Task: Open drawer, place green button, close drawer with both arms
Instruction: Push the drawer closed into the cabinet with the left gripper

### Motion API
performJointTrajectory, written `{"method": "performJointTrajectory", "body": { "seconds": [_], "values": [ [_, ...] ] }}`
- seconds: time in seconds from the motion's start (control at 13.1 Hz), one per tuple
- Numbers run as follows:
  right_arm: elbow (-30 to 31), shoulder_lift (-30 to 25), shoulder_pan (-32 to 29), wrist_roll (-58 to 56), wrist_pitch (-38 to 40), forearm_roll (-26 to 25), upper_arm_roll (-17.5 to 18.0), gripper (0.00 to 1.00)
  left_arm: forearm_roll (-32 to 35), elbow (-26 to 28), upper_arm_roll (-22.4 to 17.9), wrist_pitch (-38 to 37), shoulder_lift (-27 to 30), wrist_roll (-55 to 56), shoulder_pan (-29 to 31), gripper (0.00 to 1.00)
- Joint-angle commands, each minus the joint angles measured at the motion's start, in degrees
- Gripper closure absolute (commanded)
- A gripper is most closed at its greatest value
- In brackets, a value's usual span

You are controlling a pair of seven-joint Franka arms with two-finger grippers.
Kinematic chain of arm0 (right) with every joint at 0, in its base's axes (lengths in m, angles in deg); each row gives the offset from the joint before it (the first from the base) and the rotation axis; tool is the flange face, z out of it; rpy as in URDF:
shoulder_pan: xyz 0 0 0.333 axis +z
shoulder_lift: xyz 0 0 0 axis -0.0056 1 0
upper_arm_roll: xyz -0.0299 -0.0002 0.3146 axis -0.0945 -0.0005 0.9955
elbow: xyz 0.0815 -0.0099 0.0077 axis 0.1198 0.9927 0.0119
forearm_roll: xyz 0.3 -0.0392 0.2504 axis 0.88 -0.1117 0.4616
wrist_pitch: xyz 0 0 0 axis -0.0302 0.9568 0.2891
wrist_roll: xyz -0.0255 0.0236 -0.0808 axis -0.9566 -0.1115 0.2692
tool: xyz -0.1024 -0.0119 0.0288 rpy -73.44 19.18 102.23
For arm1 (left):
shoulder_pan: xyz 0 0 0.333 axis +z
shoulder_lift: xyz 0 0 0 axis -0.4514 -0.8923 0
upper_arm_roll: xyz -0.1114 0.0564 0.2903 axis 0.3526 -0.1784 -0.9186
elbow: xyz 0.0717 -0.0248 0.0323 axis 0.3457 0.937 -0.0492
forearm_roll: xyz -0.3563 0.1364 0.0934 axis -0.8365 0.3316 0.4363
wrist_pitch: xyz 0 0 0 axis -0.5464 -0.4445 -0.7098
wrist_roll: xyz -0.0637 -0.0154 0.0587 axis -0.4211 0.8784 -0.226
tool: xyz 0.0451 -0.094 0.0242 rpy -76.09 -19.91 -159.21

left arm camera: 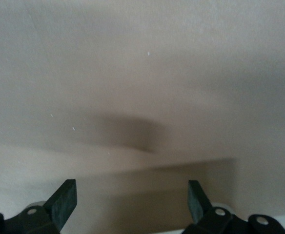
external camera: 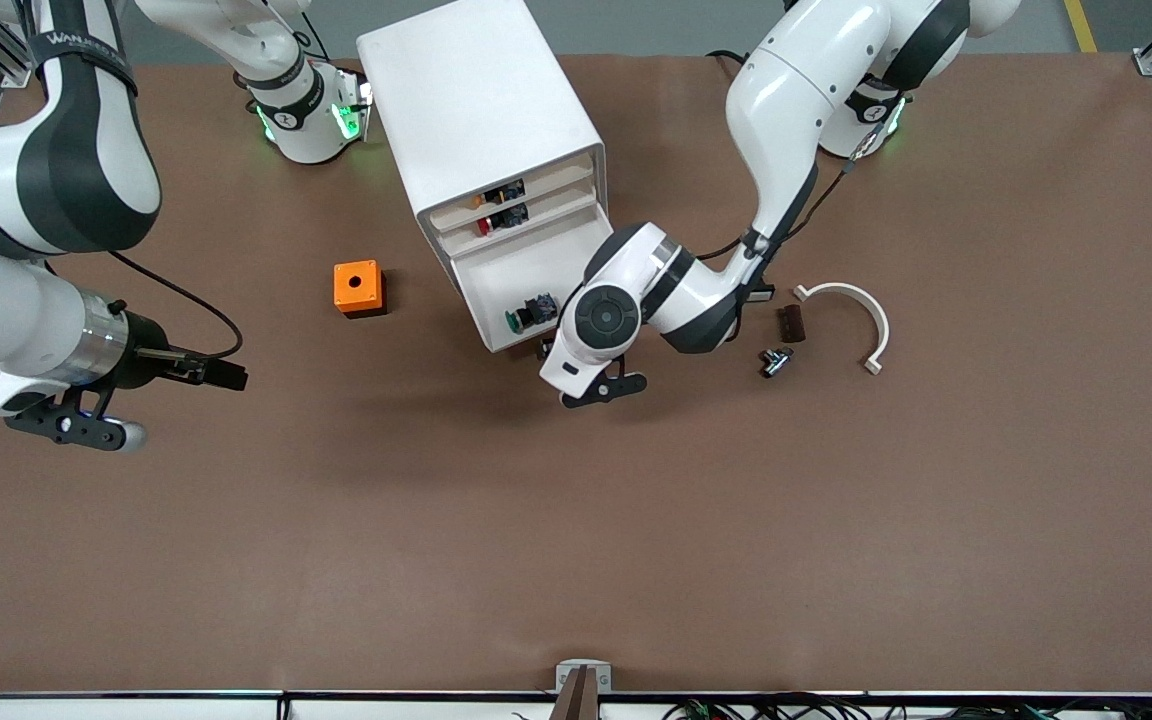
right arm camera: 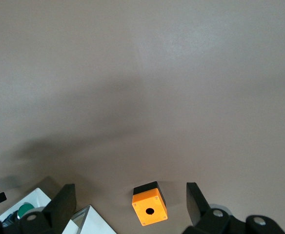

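Small green-capped push button (external camera: 524, 314) lies in the pulled-out shallow white tray drawer (external camera: 496, 290) of the boxy white four-drawer cabinet (external camera: 481, 110).
Left gripper (external camera: 576, 385) low over the brown bench (external camera: 576, 540) just in front of that cabinet's open drawer, jaws apart, empty. Right gripper (external camera: 198, 368) waits toward the right arm's end from the cabinet, jaws apart, empty. Orange square box (external camera: 359, 288) beside the cabinet.

one white boxy four-drawer cabinet (external camera: 481, 120). one shallow white tray drawer (external camera: 526, 290) stands pulled out. three push buttons: one green-capped button (external camera: 532, 313), one red-capped button (external camera: 502, 219), one orange-capped button (external camera: 501, 194) in the top slot. one orange box with a round hole (external camera: 358, 287). one curved white plastic clamp (external camera: 851, 320). one dark brown block (external camera: 790, 323). one small metal fitting (external camera: 775, 360). two white robot arms, left (external camera: 796, 110) and right (external camera: 36, 190).
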Motion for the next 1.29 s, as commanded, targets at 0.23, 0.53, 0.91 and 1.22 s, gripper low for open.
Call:
{"method": "performJointTrajectory", "body": {
  "seconds": [0.23, 0.53, 0.91, 1.22],
  "values": [
    [5.6, -13.64, -2.98, -10.72, -1.39, -1.32, -3.82, 0.0, 0.22, 0.49, 1.05, -0.36, 0.9, 9.31, -3.97, 0.0],
    [5.16, -13.64, -3.16, -11.33, -1.47, -1.32, -3.91, 0.0, 0.22, 1.36, 4.84, -0.45, 0.9, 14.84, -5.28, 0.0],
    [5.16, -13.82, -3.16, -11.33, -1.39, -1.32, -3.91, 0.0, -0.74, 1.71, 4.84, -0.44, 0.73, 18.54, -9.24, 0.0],
    [5.77, -15.74, -3.6, -11.33, -2.34, -1.4, -3.82, 0.0, -0.75, 1.72, 4.75, -0.09, 0.99, 19.16, -8.81, 0.0]
  ]
}}
